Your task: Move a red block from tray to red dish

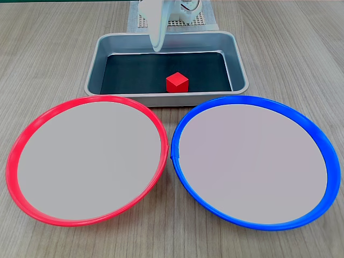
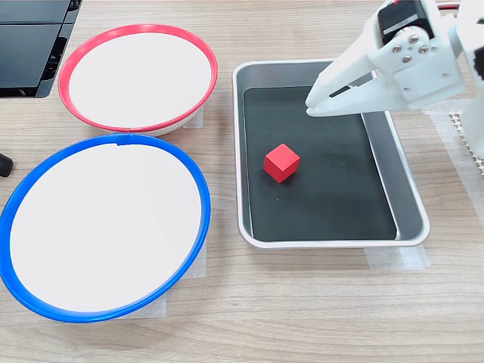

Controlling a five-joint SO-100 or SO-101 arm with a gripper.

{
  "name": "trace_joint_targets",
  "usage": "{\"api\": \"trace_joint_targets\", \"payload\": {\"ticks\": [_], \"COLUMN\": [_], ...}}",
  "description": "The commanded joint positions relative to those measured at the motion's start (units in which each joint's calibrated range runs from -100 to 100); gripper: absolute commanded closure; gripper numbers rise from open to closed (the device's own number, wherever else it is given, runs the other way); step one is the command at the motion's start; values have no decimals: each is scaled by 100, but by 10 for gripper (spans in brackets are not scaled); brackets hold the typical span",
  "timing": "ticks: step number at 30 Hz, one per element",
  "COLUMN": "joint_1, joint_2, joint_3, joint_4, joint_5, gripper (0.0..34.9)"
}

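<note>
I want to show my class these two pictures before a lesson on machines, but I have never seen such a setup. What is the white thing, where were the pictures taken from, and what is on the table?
The white thing is a small robot arm ending in a gripper, a two-fingered pincer. It holds nothing; its fingers look nearly closed, though I cannot tell for sure.

The first exterior view looks from the front, facing the arm across the table. The second exterior view looks down from above and to one side.

On the wooden table lie three things: a grey metal tray with a black bottom, a round red dish, and a round blue dish. Both dishes are empty. A small red block sits in the tray, and the gripper hangs above the tray, apart from the block.
</note>
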Motion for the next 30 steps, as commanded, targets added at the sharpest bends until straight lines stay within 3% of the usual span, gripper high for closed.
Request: {"api": "trace_joint_targets", "payload": {"ticks": [1,28,30], "joint_1": [-28,-28,-216], "joint_2": [-26,-26,-26], "joint_3": [0,0,0], "joint_4": [11,11,11], "joint_5": [10,10,117], "gripper": [346,346,346]}}
